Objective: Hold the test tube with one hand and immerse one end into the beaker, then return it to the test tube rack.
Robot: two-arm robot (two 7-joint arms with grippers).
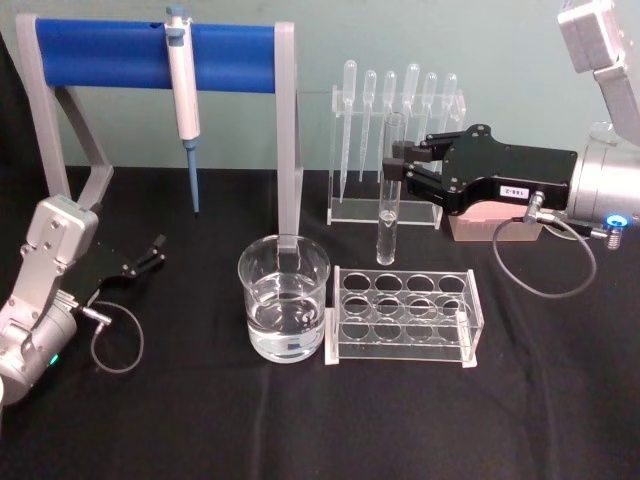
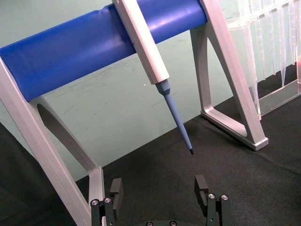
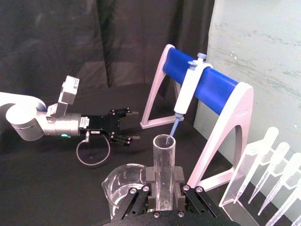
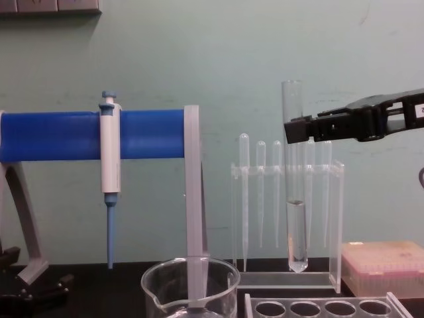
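Head view: right gripper [image 1: 398, 163], reaching level, clamps test tube [image 1: 387, 225] upright (midair); left gripper [image 1: 152, 252] parked, jaws apart.

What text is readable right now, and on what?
Small white label on the black right hand holding the clear glass test tube: dark print, too blurred to read.
Black left hand, parked open at left: small white label, dark print too small to read.
White label on the left arm's camera: small print, too small to read.

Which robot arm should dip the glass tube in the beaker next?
Right. The right gripper is shut on the test tube, upright near the beaker. The left gripper lies open, far to the left.
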